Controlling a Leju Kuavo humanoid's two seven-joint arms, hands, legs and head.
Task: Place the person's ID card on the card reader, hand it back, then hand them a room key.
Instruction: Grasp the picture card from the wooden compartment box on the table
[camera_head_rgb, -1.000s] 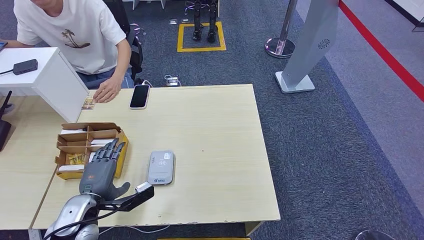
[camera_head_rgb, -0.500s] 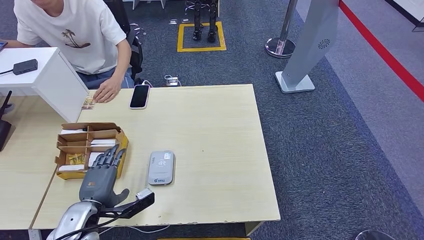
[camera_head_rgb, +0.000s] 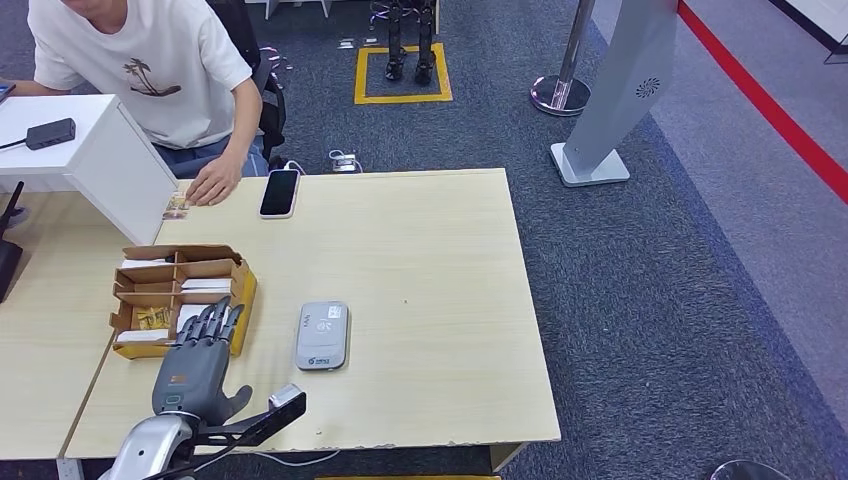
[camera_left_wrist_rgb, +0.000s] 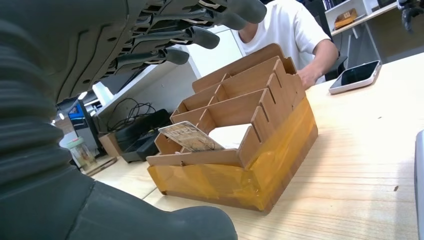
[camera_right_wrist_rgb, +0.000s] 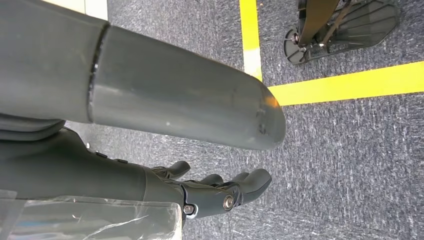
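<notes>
left hand (camera_head_rgb: 192, 368): fingers released, holding nothing, above table (camera_head_rgb: 430, 260) | right hand (camera_right_wrist_rgb: 220, 192): fingers released, empty

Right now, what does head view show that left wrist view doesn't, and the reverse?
Head view alone: the whole grey card reader on the table, and the carpet beyond. Left wrist view alone: a printed card leaning in the near compartment, seen side-on. Both: the left robot hand, empty with fingers spread, the wooden organizer, the phone, the person.
</notes>
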